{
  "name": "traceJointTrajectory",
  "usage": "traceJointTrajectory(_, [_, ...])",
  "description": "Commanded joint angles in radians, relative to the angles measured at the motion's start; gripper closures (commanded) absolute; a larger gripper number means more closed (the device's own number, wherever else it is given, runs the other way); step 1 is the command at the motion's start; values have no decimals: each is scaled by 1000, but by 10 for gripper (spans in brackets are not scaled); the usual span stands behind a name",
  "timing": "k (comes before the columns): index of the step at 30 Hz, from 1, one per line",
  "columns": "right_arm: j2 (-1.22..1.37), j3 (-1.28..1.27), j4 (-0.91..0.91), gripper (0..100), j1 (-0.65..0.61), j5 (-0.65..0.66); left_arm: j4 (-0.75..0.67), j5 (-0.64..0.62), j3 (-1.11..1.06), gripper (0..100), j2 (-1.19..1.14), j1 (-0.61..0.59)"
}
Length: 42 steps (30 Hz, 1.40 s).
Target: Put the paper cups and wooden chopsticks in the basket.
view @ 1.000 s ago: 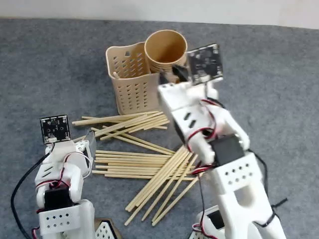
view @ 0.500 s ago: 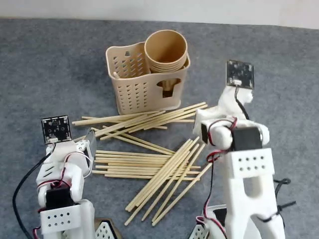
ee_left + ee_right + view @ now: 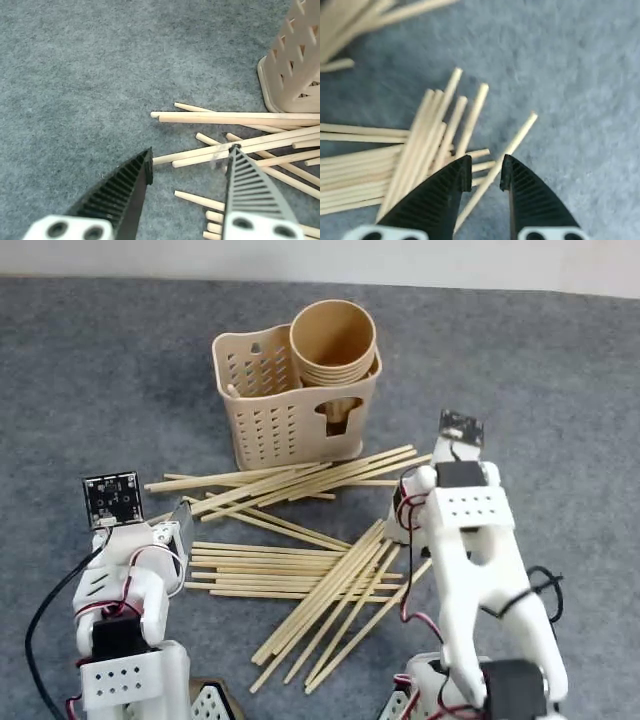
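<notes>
**Right arm back from the basket, now down over the chopsticks**

The right gripper has its jaws a narrow slot apart and holds nothing. It hangs just above the grey carpet, where one wooden chopstick lies aslant and passes under the slot. Whether the tips touch that stick cannot be told. Just beside it is the fanned end of the chopstick pile.

A second ago this arm was stretched out to the basket, its wrist beside the paper cups. Half a second ago it had drawn back and come lower. Now it is folded down over the right-hand ends of the loose chopsticks.

The stack of cups stands upright in the basket's right-hand part and has not shifted across the three high views. That suggests the cup half of the job is finished.

The chopsticks lie scattered on the carpet in front of the basket, where they lay before. They look like the work left to do, with the right arm lining up on a first stick.

The left gripper has not moved. It is spread wide and empty over the left ends of the pile.
</notes>
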<state>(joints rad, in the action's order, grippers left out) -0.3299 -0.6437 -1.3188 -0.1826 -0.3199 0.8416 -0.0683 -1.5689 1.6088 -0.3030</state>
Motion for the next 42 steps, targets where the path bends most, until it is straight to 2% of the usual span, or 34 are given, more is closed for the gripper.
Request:
traceJointTrajectory(1, [67,2,-13,888,18,-11,-20,5,8,765,12,-2])
traceJointTrajectory(10, [266,1,147,889,140,-3,-20,5,8,765,12,-2])
traceJointTrajectory(18, [377,1,199,895,143,-3,-20,5,8,765,12,-2])
traceJointTrajectory(21, [378,7,194,971,143,-3,-20,5,8,765,12,-2])
traceJointTrajectory(22, [372,7,189,998,143,-3,-20,5,8,765,12,-2])
traceJointTrajectory(29, [271,7,108,995,143,-3,-20,5,8,765,12,-2])
traceJointTrajectory(42, [-120,-1,-70,995,143,-3,-20,5,8,765,12,-2])
